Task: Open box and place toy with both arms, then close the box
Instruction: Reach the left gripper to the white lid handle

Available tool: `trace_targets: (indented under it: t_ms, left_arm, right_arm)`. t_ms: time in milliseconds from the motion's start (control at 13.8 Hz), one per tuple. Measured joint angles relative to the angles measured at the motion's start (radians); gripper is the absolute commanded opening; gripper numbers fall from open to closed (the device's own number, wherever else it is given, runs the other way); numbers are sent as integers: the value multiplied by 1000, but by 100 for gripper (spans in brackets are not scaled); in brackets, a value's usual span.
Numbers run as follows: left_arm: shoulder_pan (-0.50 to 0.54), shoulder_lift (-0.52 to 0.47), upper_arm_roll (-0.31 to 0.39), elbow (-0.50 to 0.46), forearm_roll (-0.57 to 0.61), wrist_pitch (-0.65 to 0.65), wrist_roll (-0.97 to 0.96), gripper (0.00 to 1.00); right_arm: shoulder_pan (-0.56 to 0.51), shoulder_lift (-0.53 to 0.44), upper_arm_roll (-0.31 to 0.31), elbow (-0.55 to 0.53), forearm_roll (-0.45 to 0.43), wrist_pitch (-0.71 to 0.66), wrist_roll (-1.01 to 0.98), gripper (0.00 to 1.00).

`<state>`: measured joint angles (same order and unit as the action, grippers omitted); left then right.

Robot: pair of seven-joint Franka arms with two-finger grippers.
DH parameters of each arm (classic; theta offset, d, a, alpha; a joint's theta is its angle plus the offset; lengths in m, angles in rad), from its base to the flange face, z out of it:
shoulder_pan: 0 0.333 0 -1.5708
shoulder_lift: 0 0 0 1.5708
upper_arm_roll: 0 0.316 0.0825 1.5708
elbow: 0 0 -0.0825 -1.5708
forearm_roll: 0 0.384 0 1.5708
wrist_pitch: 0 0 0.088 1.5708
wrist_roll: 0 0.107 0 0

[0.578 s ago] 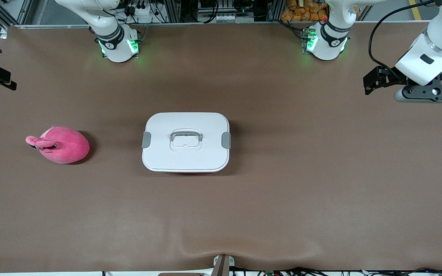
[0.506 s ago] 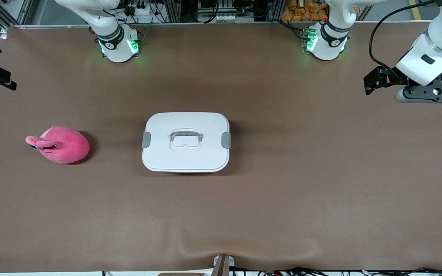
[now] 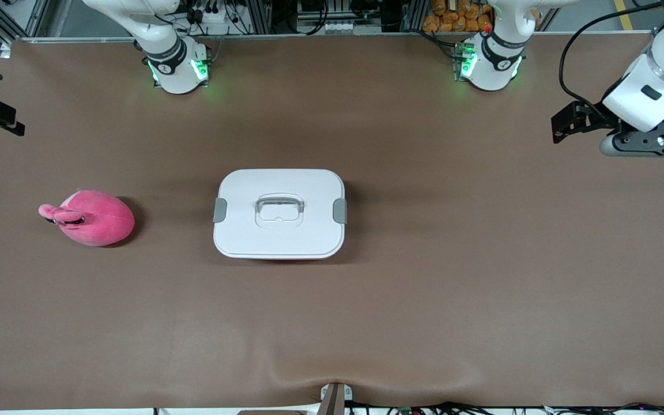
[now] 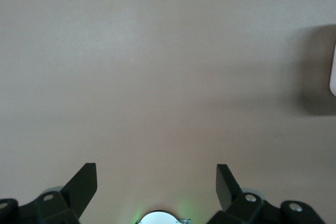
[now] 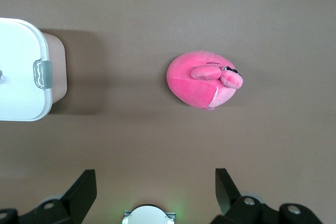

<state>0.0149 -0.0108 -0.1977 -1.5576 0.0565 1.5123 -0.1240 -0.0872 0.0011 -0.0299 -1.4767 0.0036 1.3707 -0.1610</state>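
Observation:
The box (image 3: pixel 279 230), with its white lid on and both grey clips at its ends, stands mid-table. The pink plush toy (image 3: pixel 94 219) lies on the table beside it, toward the right arm's end. My left gripper (image 3: pixel 646 143) hangs over the table's left-arm end, away from the box. In the left wrist view it (image 4: pixel 156 182) is open and empty over bare mat, and a sliver of the box (image 4: pixel 333 72) shows. My right gripper (image 5: pixel 156 182) is open and empty high over the table. Its view takes in the toy (image 5: pixel 202 80) and one end of the box (image 5: pixel 21 72).
A brown mat (image 3: pixel 424 288) covers the whole table. The two arm bases (image 3: pixel 177 69) (image 3: pixel 490 66) with green lights stand along the edge farthest from the front camera. A small mount (image 3: pixel 335 397) sits at the nearest edge.
My left gripper has drifted a little toward the left arm's end of the table. The box and the toy have not moved.

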Motion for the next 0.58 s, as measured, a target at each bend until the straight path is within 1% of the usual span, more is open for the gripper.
trace_targets:
  t_ms: [289, 578]
  left_arm:
    - [-3, 9, -7, 6, -40, 0, -127, 100]
    - [-28, 44, -11, 23, -148, 0, -333, 100]
  right_arm:
    - [0, 6, 0, 0, 0, 4, 0, 100]
    - [0, 19, 0, 0, 0, 5, 0, 100]
